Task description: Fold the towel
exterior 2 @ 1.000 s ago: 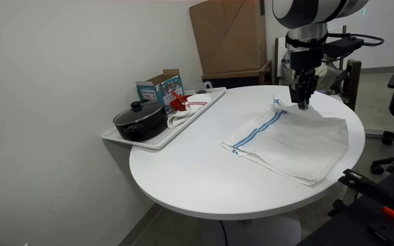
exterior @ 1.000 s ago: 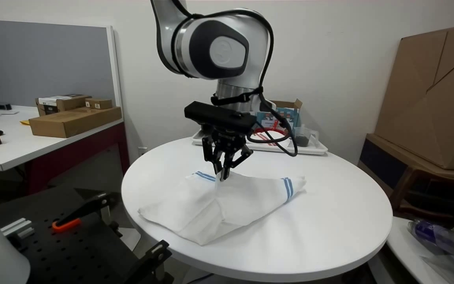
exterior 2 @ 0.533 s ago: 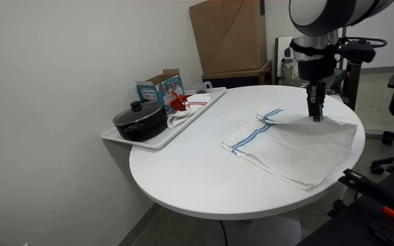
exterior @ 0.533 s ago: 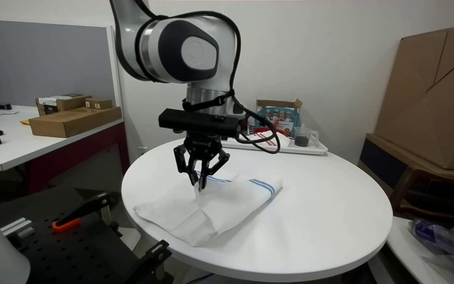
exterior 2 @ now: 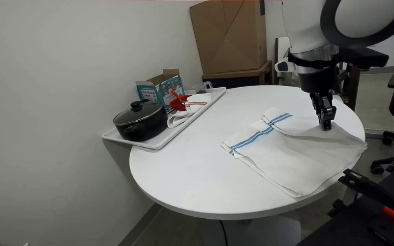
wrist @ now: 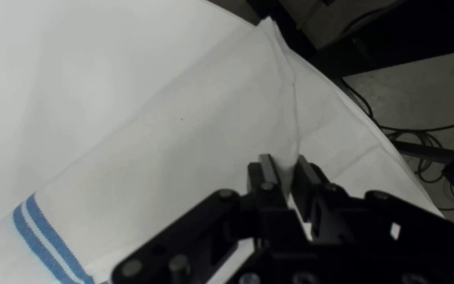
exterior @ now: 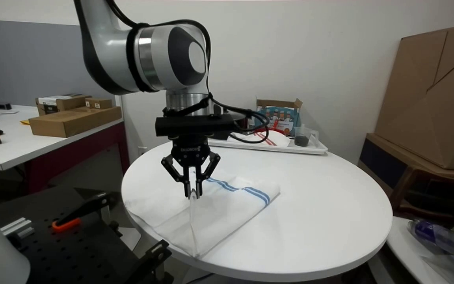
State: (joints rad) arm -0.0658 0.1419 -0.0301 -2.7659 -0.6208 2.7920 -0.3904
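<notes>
In an exterior view, the gripper (exterior: 193, 196) points down left of centre, jaws narrow, with a ridge of the towel (exterior: 227, 215) pinched between the tips. The towel lies on the table (exterior: 325, 221), in layers, from the left rim to the middle of the frame. Hazard: further travel toward the lower left may pull cloth off the table. Cause: little surface remains on that side.

In an exterior view, the blue stripes (exterior 2: 252, 137) near the centre do not line up between layers. At right, the towel reaches the rim, near a black fixture (exterior 2: 378, 193). Hazard: a crooked fold, caused by a slanted pull; overhanging cloth could snag on the fixture.

In the wrist view, the fingers (wrist: 265, 181) flank the ridge at lower centre; the towel's tip meets the rim at top centre. The number of layers gripped cannot be told. Hazard: release at height may leave a crease; lifting before full release may reopen the fold.
</notes>
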